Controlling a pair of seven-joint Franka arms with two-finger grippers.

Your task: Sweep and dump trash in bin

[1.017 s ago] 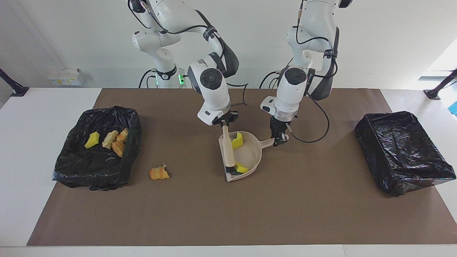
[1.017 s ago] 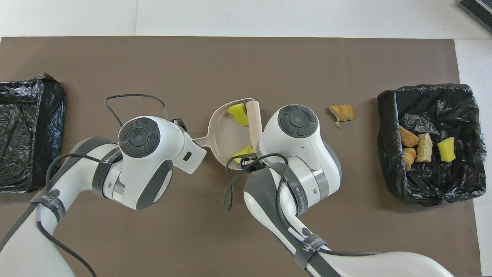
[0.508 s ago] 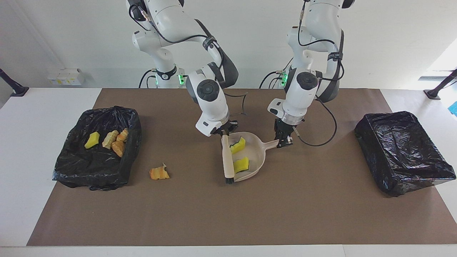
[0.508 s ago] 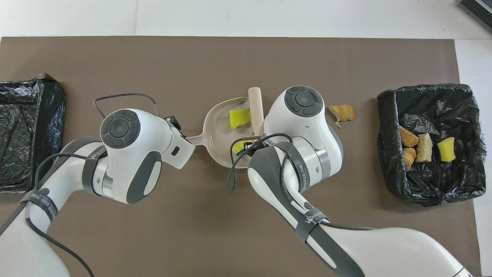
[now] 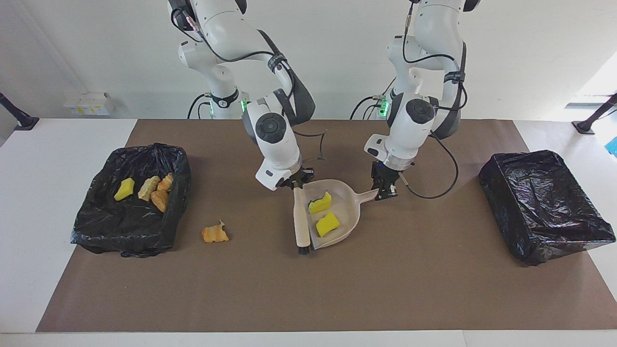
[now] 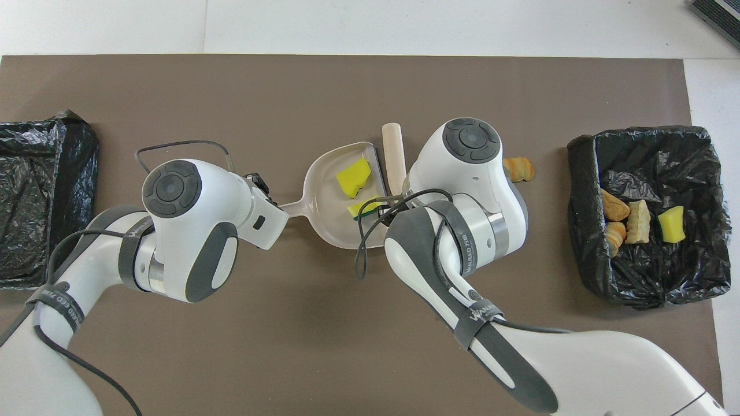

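working outward from the arms: my left gripper (image 5: 385,191) is clamped narrow on the handle of the dustpan (image 5: 348,212), and my right gripper (image 5: 297,183) is closed on the top of the brush (image 5: 301,222). the brush lies along the pan's open edge with its bristles on the mat. two yellow sponge chunks (image 5: 323,214) sit inside the pan.

next out is the one loose scrap (image 5: 215,234), a golden-brown bread-like piece on the mat. read from the overhead view, it lies at about three o'clock from the brush (image 6: 394,156), whose long axis runs twelve to six, so it is broadside to the scrap. the pan's mouth opens toward three o'clock too. the right arm is the nearer one, so i judge the brush has to cross to the scrap and drag it back toward nine o'clock.

farthest along that three o'clock line is the bin (image 5: 179,185), with four scraps in it already.

overhead, the right wrist covers part of the scrap (image 6: 523,169) and its own fingers. the facing view shows the scrap whole, well apart from the brush and near the bin.
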